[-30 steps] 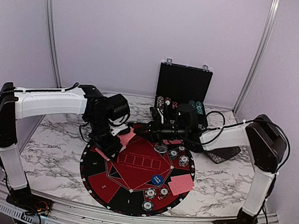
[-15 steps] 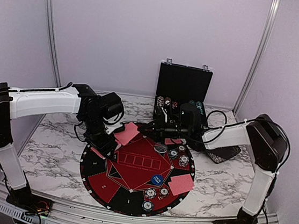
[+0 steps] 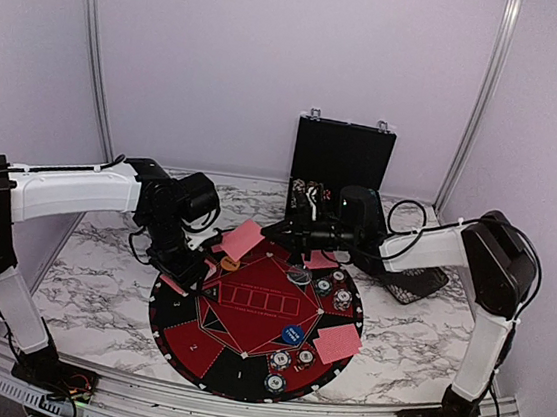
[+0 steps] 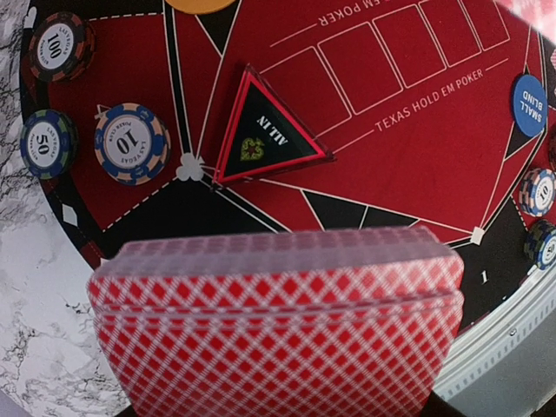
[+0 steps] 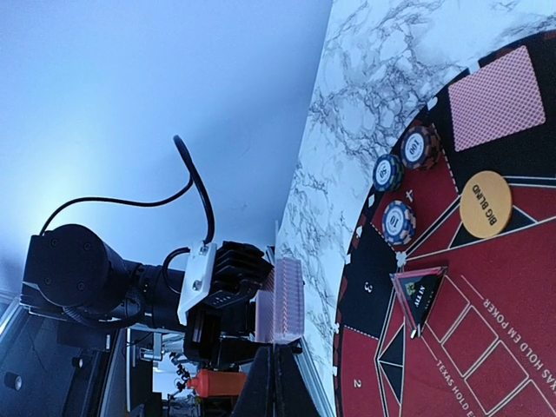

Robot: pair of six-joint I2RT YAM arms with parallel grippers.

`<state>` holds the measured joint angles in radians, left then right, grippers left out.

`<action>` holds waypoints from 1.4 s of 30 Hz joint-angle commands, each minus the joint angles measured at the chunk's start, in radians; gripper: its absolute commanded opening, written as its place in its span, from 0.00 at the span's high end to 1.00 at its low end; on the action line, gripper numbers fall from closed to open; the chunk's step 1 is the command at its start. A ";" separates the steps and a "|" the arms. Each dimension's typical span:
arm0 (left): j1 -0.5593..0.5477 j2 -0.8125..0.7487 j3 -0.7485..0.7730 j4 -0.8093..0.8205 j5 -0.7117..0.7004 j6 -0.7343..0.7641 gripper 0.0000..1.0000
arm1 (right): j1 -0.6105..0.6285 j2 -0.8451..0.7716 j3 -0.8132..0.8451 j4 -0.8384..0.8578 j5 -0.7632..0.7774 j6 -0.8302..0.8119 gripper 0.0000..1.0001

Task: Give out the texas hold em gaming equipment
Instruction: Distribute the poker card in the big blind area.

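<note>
Left wrist view: the deck (image 4: 278, 334) of red-backed cards fills the low half and hides my fingers. Its bottom is cut off. My left gripper (image 3: 221, 253) pinches this deck. The long side of the deck runs left to right here, and I see the backs and the top edge.

From above, the deck is at the left rim of the mat (image 3: 245, 326), mostly hidden by my left gripper. In the right wrist view it shows edge-on, as a thin stack.

My right gripper (image 3: 302, 237) is closed on a card, over the far side of the mat. In its own view it is just a dark blur at the bottom.

The orange disc (image 5: 485, 204) reads "BIG BLIND"; the left wrist view cuts most of it off. The blue disc (image 4: 528, 104) reads "SMALL BLIND". The triangle (image 4: 269, 139) reads "ALL IN". The mat reads "TEXAS HOLD EM POKER". Three chips (image 4: 130, 143) near the mat's edge read 100, 50 and 10. A lone card (image 5: 499, 95) lies flat by them.

The case (image 3: 343, 156) stands open at the back. My right arm (image 3: 425, 250) hides most of what is inside.
</note>
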<state>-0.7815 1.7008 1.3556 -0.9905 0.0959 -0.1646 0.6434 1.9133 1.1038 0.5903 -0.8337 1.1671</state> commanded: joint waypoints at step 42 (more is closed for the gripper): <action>0.018 -0.077 -0.029 0.016 0.013 0.005 0.50 | -0.072 0.502 0.611 -0.303 0.128 -0.201 1.00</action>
<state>-0.7700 1.6672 1.3300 -0.9886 0.0967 -0.1646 0.5793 2.3753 1.6596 0.3077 -0.7322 0.9794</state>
